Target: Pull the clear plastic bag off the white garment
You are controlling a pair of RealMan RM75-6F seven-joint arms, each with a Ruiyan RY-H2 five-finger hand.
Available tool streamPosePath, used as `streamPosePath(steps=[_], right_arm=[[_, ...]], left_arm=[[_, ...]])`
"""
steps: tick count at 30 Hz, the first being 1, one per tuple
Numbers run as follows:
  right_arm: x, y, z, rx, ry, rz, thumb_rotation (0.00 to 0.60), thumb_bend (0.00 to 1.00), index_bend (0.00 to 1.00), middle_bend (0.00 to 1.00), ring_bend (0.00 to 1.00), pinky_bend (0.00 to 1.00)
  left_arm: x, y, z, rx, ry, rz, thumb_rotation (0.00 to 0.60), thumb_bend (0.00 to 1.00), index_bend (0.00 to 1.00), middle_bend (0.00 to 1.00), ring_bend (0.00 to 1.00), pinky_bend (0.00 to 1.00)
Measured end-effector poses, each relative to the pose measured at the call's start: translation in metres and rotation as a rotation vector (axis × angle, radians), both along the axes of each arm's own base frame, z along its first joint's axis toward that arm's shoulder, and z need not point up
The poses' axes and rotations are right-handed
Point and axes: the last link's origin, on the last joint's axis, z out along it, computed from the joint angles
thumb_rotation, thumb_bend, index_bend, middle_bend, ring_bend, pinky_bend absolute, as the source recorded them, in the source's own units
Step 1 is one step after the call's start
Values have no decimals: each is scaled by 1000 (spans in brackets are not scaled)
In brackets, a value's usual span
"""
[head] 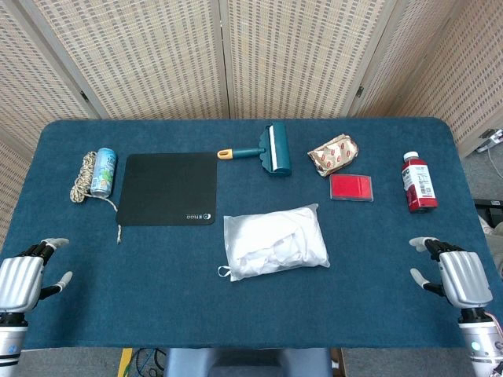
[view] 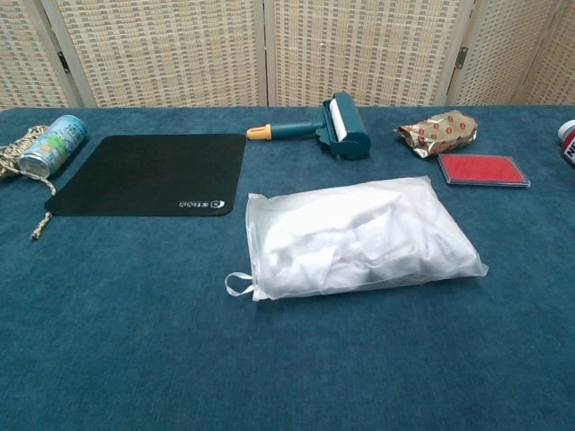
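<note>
White crumpled garment (view: 359,238) is sitting sealed inside the clear plastic bag (head: 274,241), lying flat near the middle of the blue cloth tabletop (head: 157,275), slightly toward the near edge. Left robot hand (head: 23,275) is hovering at the near-left corner, fingers apart, holding nothing. Right robot hand (head: 457,276) is hovering at the near-right corner, fingers apart, also holding nothing. Both are sitting well apart from the bag. Black square mouse mat (head: 169,188) is lying just left of and behind the bag. Teal lint roller with orange handle tip (head: 267,151) is lying toward the far edge. White-capped red drink bottle (head: 419,182) is lying near the right edge.
</note>
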Motion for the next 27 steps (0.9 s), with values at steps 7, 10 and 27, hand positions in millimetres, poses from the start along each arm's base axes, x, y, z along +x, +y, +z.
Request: streamPosePath(steps=[7,10,27], right_arm=[[3,-4,-3,14,-55,-8,600,127,180,342,378,554],[6,-9,-6,41,-70,-8,600,5,83,229,232,371],[67,-73,-43,234,-44,116,600,0,0,24,0,140]], left_arm=[[-3,-2,-5,-6,-5,9,600,246,292,312,388,590],[-4,-3,-7,-9,-9,12,600,246,289,300,376,590],[-13,-12,-7,-9,-3,25,600,246,285,294,360,590]])
